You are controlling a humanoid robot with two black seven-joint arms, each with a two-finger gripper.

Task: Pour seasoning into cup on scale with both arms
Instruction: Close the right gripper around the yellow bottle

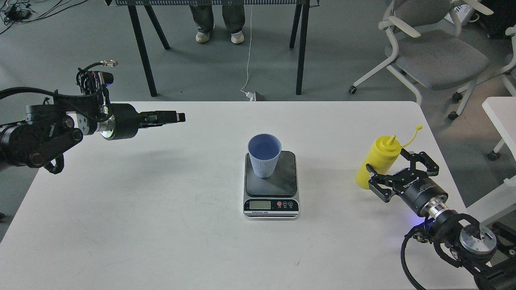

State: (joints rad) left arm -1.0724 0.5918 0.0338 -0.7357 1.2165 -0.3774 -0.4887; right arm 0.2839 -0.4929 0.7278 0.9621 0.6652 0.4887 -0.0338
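Seasoning bottle stands upright between the right end effector's wide-spread fingers, beside it.

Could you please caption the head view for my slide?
Open right pincer flanks the yellow bottle; blue cup sits on the scale.

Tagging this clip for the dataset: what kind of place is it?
Likely a lab or office test space, not a kitchen: bare white table, wheeled office chair on grey floor, loose cables, and a person's legs behind a dark-legged table.
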